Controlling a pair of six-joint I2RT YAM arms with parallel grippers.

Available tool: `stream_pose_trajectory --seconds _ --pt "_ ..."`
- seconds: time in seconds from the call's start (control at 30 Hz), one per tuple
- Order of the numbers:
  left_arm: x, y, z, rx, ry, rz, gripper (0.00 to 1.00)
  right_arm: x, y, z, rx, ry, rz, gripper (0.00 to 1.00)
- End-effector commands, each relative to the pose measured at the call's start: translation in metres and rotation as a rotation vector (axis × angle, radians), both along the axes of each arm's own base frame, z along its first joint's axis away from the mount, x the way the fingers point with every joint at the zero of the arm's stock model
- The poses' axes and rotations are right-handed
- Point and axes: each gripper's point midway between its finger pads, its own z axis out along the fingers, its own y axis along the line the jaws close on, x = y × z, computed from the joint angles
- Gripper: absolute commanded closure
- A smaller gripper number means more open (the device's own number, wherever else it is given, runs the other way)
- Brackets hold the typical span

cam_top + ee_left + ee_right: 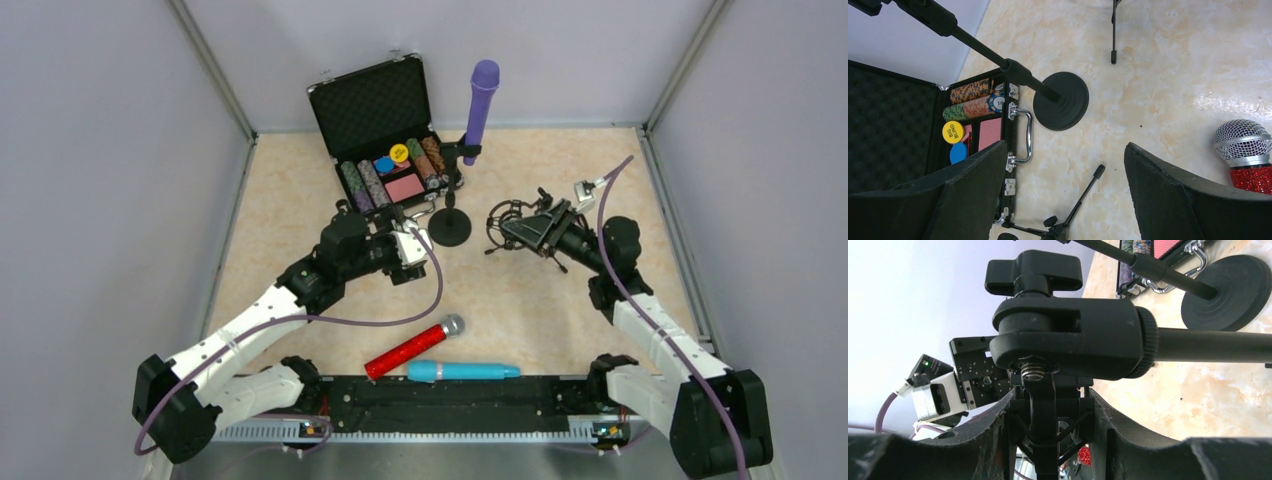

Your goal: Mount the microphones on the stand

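Nearest to the arm bases, we see the light blue microphone (463, 371) lying flat on the worktop (560, 310), running left to right along the near edge. Just beyond it lies the glittery red microphone (405, 352), set on a diagonal with its silver mesh head toward the far right. The two lie close together, and we cannot tell whether they touch. Neither is on a stand.

Farther in, on the left, the left gripper (1065, 150) hangs above the worktop. Its fingers are spread wide with nothing between them. In its wrist view we see the legs and knob of a small black tripod below the gap, and the red microphone's head is off to one side.

Across from it, on the right, the right gripper (1050, 410) is closed around the stem of a small black tripod stand (1068, 340), just under the stand's swivel joint and knob. From above, the stand's thin legs splay out to the left of the gripper.

Between the two grippers and slightly farther back stands the round-base stand (451, 228), with its black disc flat on the worktop. The clip at the top of its pole holds the lower end of the purple microphone (481, 95). That microphone stands nearly upright, head up, near the back wall.

Left of that stand and just beside its base sits an open black case (372, 105) with its foam-lined lid raised toward the far side. Rows of poker chips (365, 183) fill the tray.
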Motion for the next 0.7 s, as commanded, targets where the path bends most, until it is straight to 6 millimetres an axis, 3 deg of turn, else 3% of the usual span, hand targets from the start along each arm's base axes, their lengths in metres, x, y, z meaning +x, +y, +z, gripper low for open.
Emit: stream_pose_trajectory --seconds 0.0,0.2,0.53,0.67 --pt "0.001 -0.002 0.014 -0.030 -0.052 -0.004 0.09 -0.008 0.008 0.041 0.022 -0.087 0.035 0.65" --pt "0.001 -0.001 0.013 -0.029 -0.051 -0.001 0.09 -0.020 0.018 0.046 0.026 -0.081 0.072 0.65" --pt "0.003 0.000 0.013 -0.024 -0.056 0.007 0.08 -0.031 0.019 0.070 0.023 -0.118 0.096 0.65" --pt "0.003 0.000 0.012 -0.023 -0.053 0.010 0.07 -0.027 0.018 0.055 -0.019 -0.082 0.082 0.64"
